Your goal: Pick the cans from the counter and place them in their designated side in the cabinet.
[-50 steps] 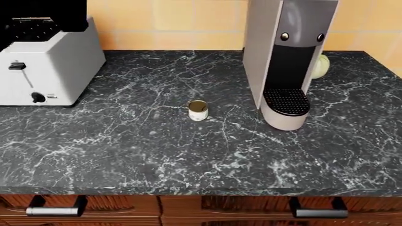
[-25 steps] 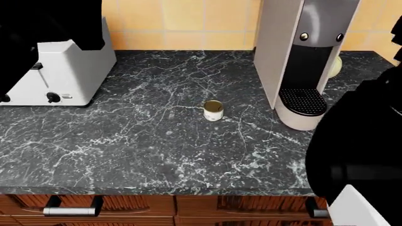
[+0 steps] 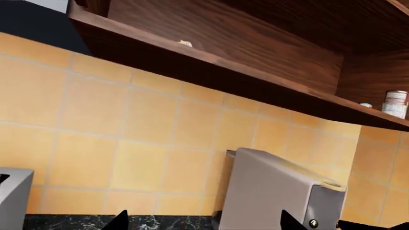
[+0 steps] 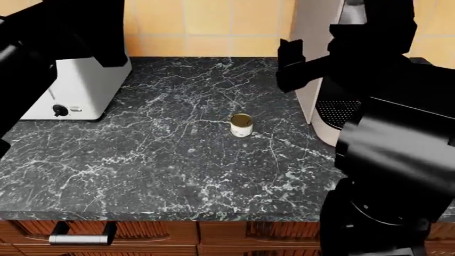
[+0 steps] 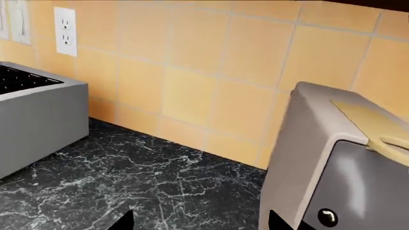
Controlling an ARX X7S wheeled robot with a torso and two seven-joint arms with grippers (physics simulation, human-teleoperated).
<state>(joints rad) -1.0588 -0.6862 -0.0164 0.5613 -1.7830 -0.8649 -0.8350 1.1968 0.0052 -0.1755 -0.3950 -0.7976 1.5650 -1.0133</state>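
A short gold-lidded can (image 4: 242, 125) stands alone on the black marble counter (image 4: 142, 160), between the toaster (image 4: 74, 88) and the coffee machine (image 5: 332, 167). A tall can (image 3: 395, 103) sits on the wooden cabinet shelf (image 3: 211, 72). Both grippers' fingertips are spread apart, empty.

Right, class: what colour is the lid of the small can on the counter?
Gold, on the short can; the head view shows it best.
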